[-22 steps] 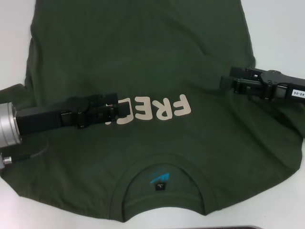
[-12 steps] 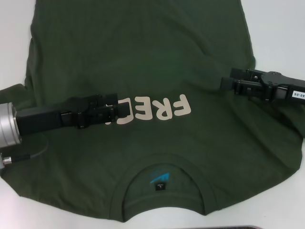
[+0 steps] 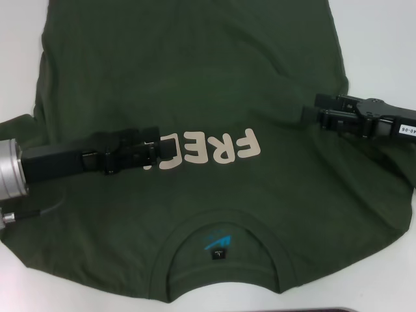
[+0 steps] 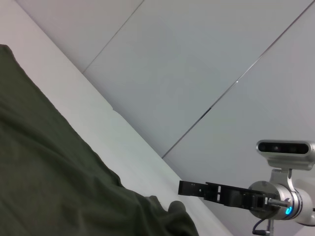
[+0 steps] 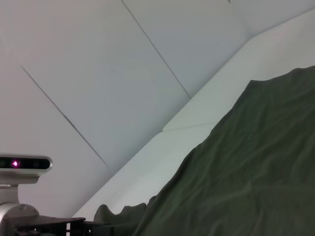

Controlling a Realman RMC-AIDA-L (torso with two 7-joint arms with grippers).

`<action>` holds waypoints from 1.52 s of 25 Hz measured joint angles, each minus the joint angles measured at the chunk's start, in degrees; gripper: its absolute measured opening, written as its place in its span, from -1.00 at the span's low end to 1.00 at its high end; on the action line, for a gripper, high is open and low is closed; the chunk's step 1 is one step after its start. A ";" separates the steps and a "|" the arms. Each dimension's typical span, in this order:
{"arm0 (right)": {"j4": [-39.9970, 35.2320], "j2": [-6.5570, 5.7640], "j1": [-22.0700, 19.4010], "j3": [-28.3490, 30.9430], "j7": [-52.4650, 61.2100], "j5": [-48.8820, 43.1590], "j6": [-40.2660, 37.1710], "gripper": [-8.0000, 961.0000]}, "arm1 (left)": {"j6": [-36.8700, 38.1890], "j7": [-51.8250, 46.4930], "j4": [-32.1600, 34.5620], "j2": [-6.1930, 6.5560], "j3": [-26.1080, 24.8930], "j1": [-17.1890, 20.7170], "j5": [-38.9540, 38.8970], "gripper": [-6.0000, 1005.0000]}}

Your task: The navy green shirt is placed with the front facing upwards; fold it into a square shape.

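The navy green shirt (image 3: pixel 208 78) lies spread front up on the white table (image 3: pixel 380 39). Its ribbed collar (image 3: pixel 221 224) is nearest me, with the blue logo and black tag inside. Pale letters "FREE" (image 3: pixel 221 148) run across the chest. My left gripper (image 3: pixel 158 149) hovers low over the chest and covers the last letter. My right gripper (image 3: pixel 307 116) sits over the shirt's right side, level with the letters. The left wrist view shows green cloth (image 4: pixel 44 182) and the right gripper (image 4: pixel 181 187) beyond it. The right wrist view shows rumpled cloth (image 5: pixel 246 172).
Bare white tabletop borders the shirt at the far left (image 3: pixel 19 58) and far right. A sleeve pokes out on the left (image 3: pixel 19 123). A dark strip (image 3: pixel 325 310) crosses the near edge. Grey wall panels (image 4: pixel 197 59) stand behind the table.
The right gripper has stayed where it was, near the shirt's edge. The left gripper and the shirt look almost unchanged.
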 joint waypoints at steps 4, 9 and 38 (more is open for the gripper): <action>-0.13 0.00 0.18 0.00 0.00 0.09 0.02 0.90 | -0.97 -0.28 -1.09 0.61 -0.08 0.10 1.71 0.80; -0.05 0.00 0.45 0.00 0.00 0.22 0.04 0.90 | -3.04 -4.40 -2.26 2.68 -1.12 0.71 4.09 0.80; -0.31 0.00 0.48 1.00 0.32 0.25 1.05 0.90 | -8.33 -13.61 -8.93 7.24 -19.32 6.67 8.75 0.80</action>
